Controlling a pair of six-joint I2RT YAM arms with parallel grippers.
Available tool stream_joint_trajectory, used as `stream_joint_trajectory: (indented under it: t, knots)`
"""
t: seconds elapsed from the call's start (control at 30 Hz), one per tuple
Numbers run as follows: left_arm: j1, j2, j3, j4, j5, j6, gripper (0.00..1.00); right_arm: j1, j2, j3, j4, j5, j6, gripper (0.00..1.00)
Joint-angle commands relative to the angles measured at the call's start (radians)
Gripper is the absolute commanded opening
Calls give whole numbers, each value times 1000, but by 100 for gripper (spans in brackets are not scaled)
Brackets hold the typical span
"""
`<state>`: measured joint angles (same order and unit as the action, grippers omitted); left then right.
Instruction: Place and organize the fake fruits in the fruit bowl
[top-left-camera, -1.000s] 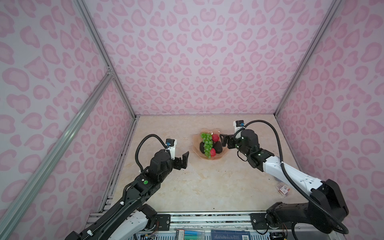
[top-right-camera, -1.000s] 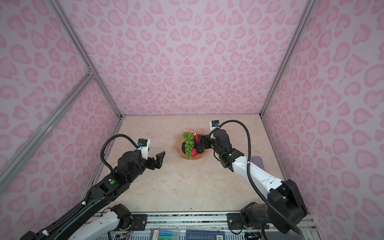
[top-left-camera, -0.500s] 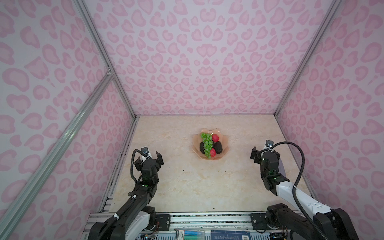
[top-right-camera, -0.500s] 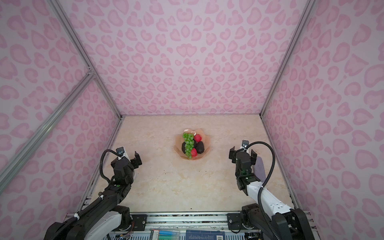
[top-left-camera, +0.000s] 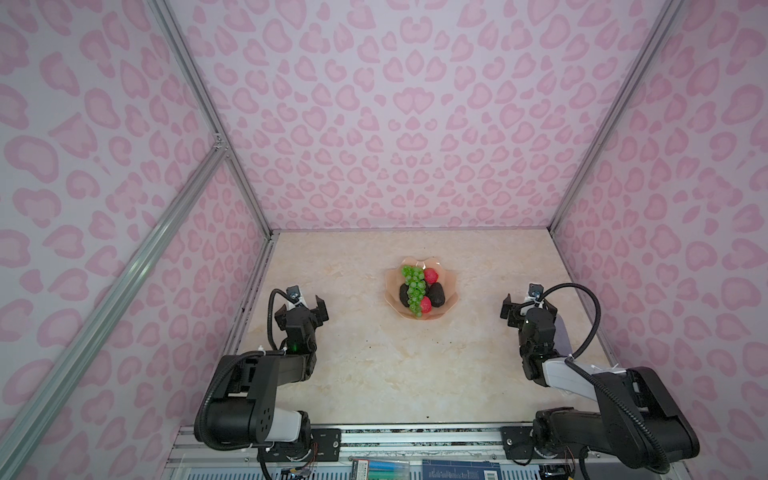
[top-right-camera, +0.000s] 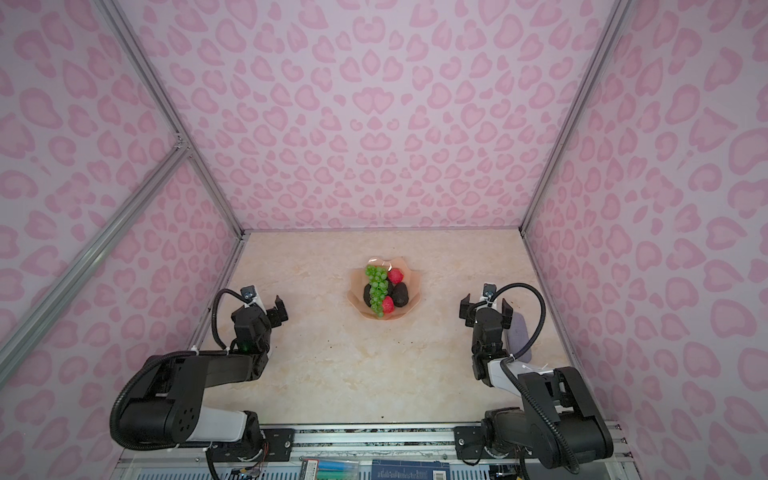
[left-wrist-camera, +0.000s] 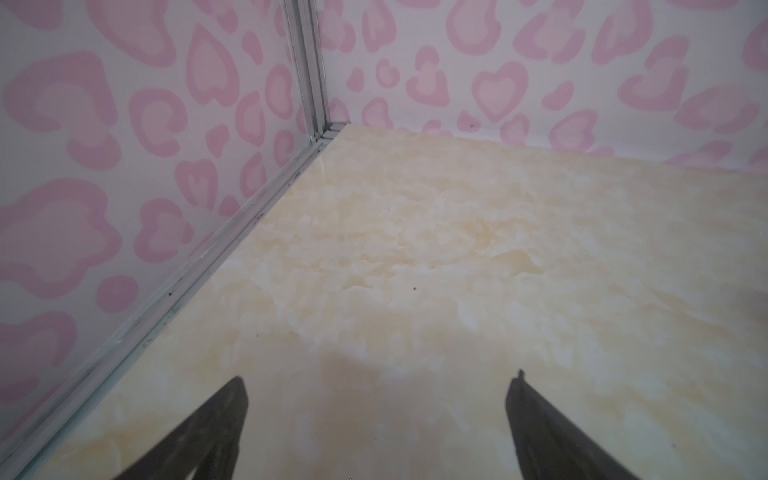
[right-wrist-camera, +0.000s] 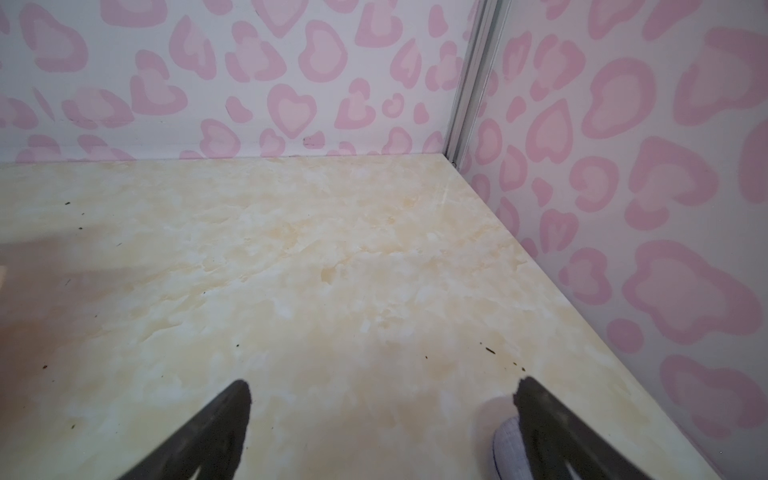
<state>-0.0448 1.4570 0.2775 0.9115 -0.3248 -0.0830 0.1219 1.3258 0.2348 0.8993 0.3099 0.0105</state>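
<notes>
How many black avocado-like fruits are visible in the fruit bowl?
2. In a top view, the left black fruit lies left of the grape bunch, the right black fruit right of it, both inside the fruit bowl. More may be hidden beneath the grapes.

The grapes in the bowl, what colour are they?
The grapes are green, clearest in a top view.
</notes>
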Motion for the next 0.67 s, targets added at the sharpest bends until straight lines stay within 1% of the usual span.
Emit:
stream_joint_trajectory:
  t: [0.0,0.03,0.07,0.1,0.13,0.17,0.27,0.37,0.43,0.53,0.6,0.63]
  knots:
    - [19,22,25,131,45,-2,97,-15,62,-27,186,-35,-30,99]
    - [29,9,36,86,59,-9,97,-19,110,-29,234,-40,-30,99]
    - [33,17,32,110,59,-10,97,-20,156,-29,277,-50,-35,99]
    - [33,14,39,89,58,-11,97,-19,211,-26,329,-58,-44,99]
    - [33,15,36,97,59,-10,97,-19,259,-28,409,-53,-49,100]
    - [33,15,37,95,58,-10,97,-19,272,-34,437,-44,-47,100]
    - [33,13,35,96,59,-8,97,-22,192,-7,258,-51,-31,100]
    - [32,10,32,98,58,-7,97,-24,232,-24,352,-48,-33,100]
    - [32,17,46,80,62,-10,97,-22,238,-28,370,-48,-37,100]
    - [34,18,48,79,64,-12,97,-22,229,-22,344,-49,-37,100]
    - [35,15,43,82,64,-10,97,-22,213,-4,282,-62,-39,100]
    - [35,12,41,84,65,-9,97,-22,206,2,257,-40,-35,100]
